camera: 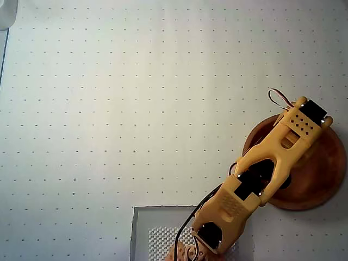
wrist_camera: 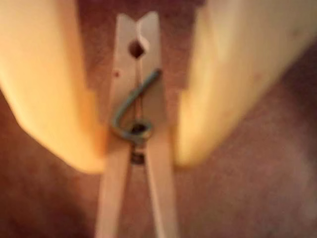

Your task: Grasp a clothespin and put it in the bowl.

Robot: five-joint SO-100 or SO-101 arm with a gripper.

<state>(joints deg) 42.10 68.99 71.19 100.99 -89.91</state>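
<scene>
In the wrist view the pale wooden clothespin (wrist_camera: 148,99) with its metal spring runs lengthwise between my two yellow fingers (wrist_camera: 54,99). My gripper (wrist_camera: 141,163) is shut on the clothespin, pressing its sides at the spring. Behind it is the reddish-brown inside of the bowl (wrist_camera: 247,198). In the overhead view the yellow arm (camera: 272,157) reaches up and right over the round wooden bowl (camera: 321,179) at the right edge. The arm's head covers the fingers and the clothespin there.
A white dotted mat (camera: 136,109) covers the table. The arm's base stands on a grey plate (camera: 157,228) at the bottom edge. A pale object (camera: 6,13) shows in the top left corner.
</scene>
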